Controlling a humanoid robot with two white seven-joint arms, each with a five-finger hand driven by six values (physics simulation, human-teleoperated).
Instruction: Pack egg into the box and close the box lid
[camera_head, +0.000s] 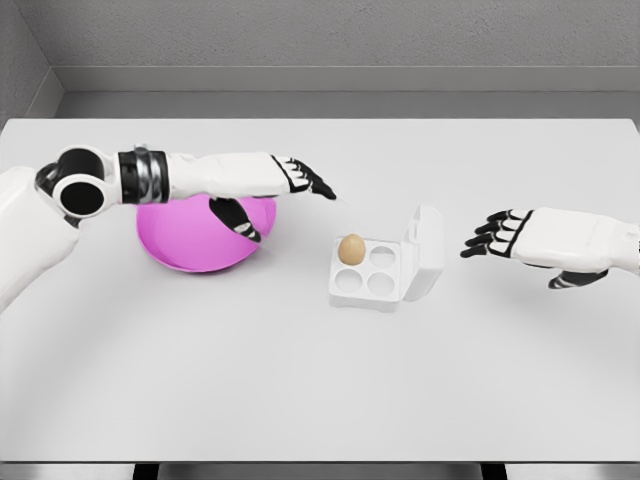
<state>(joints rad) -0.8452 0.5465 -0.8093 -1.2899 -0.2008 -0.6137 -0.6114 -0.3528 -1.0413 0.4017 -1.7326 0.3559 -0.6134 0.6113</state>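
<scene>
A white egg box (385, 268) lies on the table with its lid (424, 252) standing open on the right side. A brown egg (351, 249) sits in the box's far left cup; the other three cups are bare. My left hand (285, 195) hovers over the pink bowl (192, 238), left of the box, fingers spread and holding nothing. Right of the lid, my right hand (495, 235) hangs a short gap away, fingers relaxed and pointing at the lid, holding nothing.
The pink bowl lies under my left forearm, its back part hidden by the arm. The white table (300, 380) stretches to a grey wall at the back; its front edge runs along the bottom of the view.
</scene>
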